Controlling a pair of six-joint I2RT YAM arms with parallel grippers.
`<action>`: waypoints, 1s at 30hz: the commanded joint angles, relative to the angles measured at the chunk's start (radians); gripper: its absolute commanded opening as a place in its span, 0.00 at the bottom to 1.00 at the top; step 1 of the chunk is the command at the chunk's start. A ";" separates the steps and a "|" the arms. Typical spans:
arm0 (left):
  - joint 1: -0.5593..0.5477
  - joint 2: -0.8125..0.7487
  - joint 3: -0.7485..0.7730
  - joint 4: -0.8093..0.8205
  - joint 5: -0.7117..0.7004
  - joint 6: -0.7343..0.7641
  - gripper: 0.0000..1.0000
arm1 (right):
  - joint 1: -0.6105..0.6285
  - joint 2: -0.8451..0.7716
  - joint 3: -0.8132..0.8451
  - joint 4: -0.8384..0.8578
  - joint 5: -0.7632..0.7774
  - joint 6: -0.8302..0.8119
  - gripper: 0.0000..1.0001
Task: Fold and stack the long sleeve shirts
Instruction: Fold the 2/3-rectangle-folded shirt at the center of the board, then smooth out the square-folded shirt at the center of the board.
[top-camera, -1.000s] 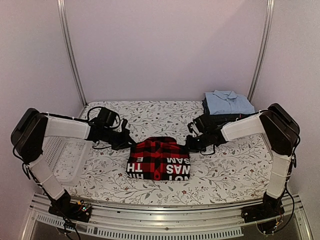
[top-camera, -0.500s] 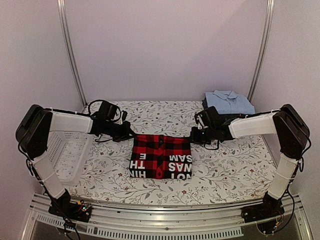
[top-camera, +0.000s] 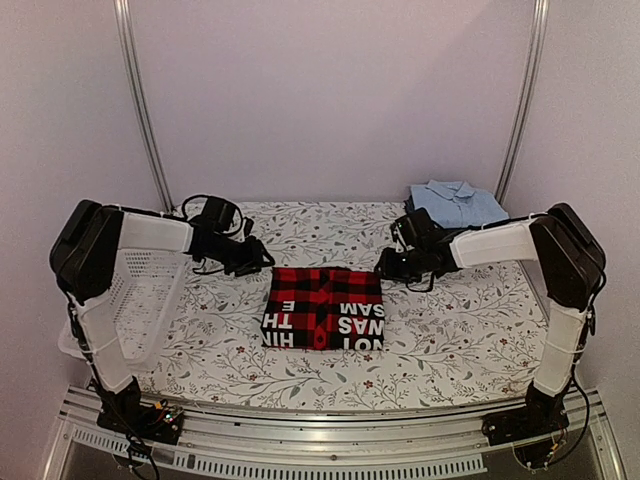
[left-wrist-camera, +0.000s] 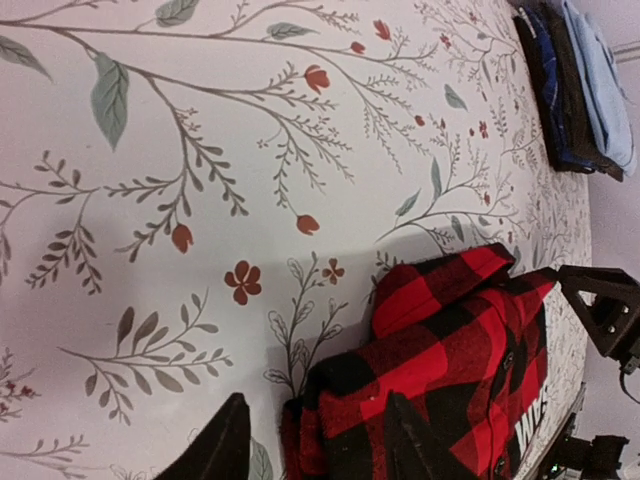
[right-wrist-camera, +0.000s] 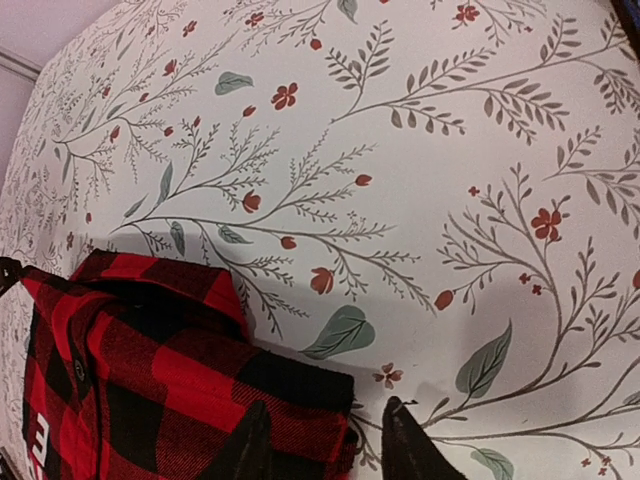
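The red-and-black check shirt (top-camera: 323, 308) lies folded into a flat rectangle in the middle of the table, with white lettering along its near edge. My left gripper (top-camera: 263, 263) sits at its far left corner, jaws open, with that corner (left-wrist-camera: 350, 400) lying loose between the fingers (left-wrist-camera: 222, 445). At the far right corner my right gripper (top-camera: 384, 268) is open too, the cloth (right-wrist-camera: 290, 385) resting between its fingers (right-wrist-camera: 405, 440). At the back right a light blue shirt (top-camera: 458, 203) tops a stack of folded dark shirts (left-wrist-camera: 558, 95).
A white mesh basket (top-camera: 135, 300) stands at the table's left edge under my left arm. The flowered tablecloth (top-camera: 460, 320) covers the table. Metal frame posts (top-camera: 140, 110) rise at both back corners.
Both grippers carried the shirt's far edge toward the back, laid it flat, and opened, letting go of the corners. The shirt now lies squarer.
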 joint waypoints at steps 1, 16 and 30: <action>-0.004 -0.131 0.014 -0.123 -0.084 0.048 0.53 | 0.029 -0.058 0.065 -0.110 0.103 -0.048 0.46; -0.293 -0.339 -0.307 -0.113 0.029 -0.037 0.23 | 0.402 -0.098 0.084 -0.259 0.145 0.020 0.42; -0.294 -0.232 -0.360 -0.075 -0.034 -0.042 0.18 | 0.394 0.062 0.090 -0.247 0.164 0.048 0.47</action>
